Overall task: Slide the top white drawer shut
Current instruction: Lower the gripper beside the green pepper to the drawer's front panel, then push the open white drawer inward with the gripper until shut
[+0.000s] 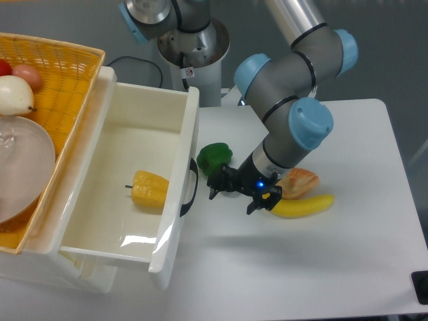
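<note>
**Operator:** What sits around the drawer, from the left?

**Spotter:** At your far left you have the yellow basket (63, 87), holding a clear bowl (20, 167) and some pale and red fruit at its upper edge. Just beside it is the drawer (127, 140), pulled well out, its front panel angled toward the table's middle. A yellow pepper (150, 189) lies on the drawer floor, near the front wall. The black handle (190, 187) sits on the outer face of that panel.

**Operator:** And past the panel?

**Spotter:** You see a green pepper (215, 158) on the table (348, 254), near the handle and apart from it. The gripper (233, 195) hovers well above the table just right of the handle, beside the green pepper, with its fingers spread apart and nothing between them. A blue light glows on its body. Right of it lie an orange-and-pale piece of food (299, 180) and a banana (302, 205), touching or nearly so.

**Operator:** What room do you give me?

**Spotter:** Between the panel and the gripper you have a narrow strip of bare tabletop. The green pepper sits at the upper side of that gap. The near and right parts of the table lie open to its edges. A small dark object (421, 286) shows at the right corner; you cannot tell what it is.
</note>
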Robot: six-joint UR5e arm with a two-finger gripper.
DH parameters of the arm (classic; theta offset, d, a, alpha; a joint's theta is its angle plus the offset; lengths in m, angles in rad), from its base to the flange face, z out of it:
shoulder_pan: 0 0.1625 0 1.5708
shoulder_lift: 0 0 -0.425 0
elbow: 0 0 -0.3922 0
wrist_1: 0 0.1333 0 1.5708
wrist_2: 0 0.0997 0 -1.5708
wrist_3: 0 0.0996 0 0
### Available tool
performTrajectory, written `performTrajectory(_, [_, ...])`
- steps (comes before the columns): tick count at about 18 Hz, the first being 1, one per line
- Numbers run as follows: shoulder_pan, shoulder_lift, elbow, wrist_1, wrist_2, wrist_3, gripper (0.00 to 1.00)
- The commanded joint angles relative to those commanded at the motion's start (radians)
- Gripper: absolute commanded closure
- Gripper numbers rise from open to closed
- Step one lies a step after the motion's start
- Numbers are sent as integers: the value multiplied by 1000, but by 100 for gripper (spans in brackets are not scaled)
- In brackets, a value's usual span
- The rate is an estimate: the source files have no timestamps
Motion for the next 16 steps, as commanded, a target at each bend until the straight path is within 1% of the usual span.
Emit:
performTrajectory(9, [-28,3,-3,0,-12,0,0])
performTrajectory(16, [-29,12,-3,-23,-29,2,0])
